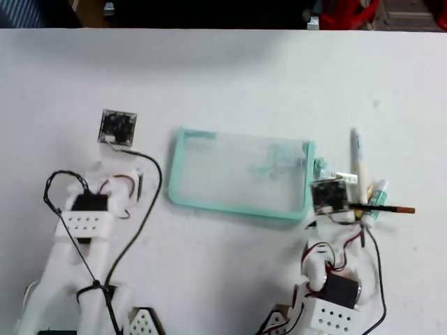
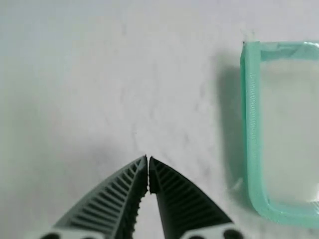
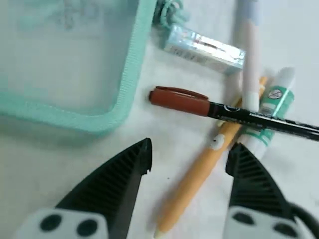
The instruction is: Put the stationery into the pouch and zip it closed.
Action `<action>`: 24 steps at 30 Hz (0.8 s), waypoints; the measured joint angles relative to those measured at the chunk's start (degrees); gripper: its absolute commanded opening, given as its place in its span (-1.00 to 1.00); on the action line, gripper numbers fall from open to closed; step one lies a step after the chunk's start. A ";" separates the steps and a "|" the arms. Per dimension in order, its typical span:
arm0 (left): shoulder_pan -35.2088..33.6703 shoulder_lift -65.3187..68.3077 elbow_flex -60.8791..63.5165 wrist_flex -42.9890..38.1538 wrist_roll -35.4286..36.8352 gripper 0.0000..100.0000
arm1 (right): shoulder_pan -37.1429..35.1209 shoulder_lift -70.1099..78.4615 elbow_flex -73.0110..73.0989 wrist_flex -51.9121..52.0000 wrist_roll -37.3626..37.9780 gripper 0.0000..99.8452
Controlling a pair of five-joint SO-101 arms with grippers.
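- The pouch (image 1: 237,206), clear with a teal edge, lies flat mid-table between my two arms.
- My right gripper (image 3: 192,147) hangs with its jaws wide apart, gripping nothing, over the orange pen (image 3: 199,179).
- My left gripper (image 2: 148,162) has its jaws pressed together, empty, over bare table (image 1: 230,84) beside the pouch's other end.
- I count five loose items heaped just beside the pouch's zipper pull (image 3: 169,12).
- Three are pens: the orange one, a pale pen (image 3: 247,55) and a black pen (image 3: 239,115) with a brown cap, lying across the other two.
- There is also one green-and-white tube (image 3: 271,107) and one small wrapped block (image 3: 204,50).
- The print on the black pen and the tube's label is too small for me to read.
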 measured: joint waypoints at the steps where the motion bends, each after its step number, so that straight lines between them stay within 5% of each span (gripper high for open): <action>1: -0.26 0.00 0.00 -0.44 0.00 -0.95 | -1.67 0.00 0.00 0.62 2.11 -0.51; 7: -1.41 0.00 0.18 -1.05 2.20 -0.74 | -8.53 0.00 -1.49 3.87 16.88 -0.51; 16: -2.37 0.00 0.18 -1.05 4.92 -0.69 | -10.46 1.93 -22.77 12.48 18.99 -0.35; 24: -7.03 0.00 0.18 -1.05 5.80 -0.70 | -10.20 27.16 -42.55 15.30 17.67 -0.35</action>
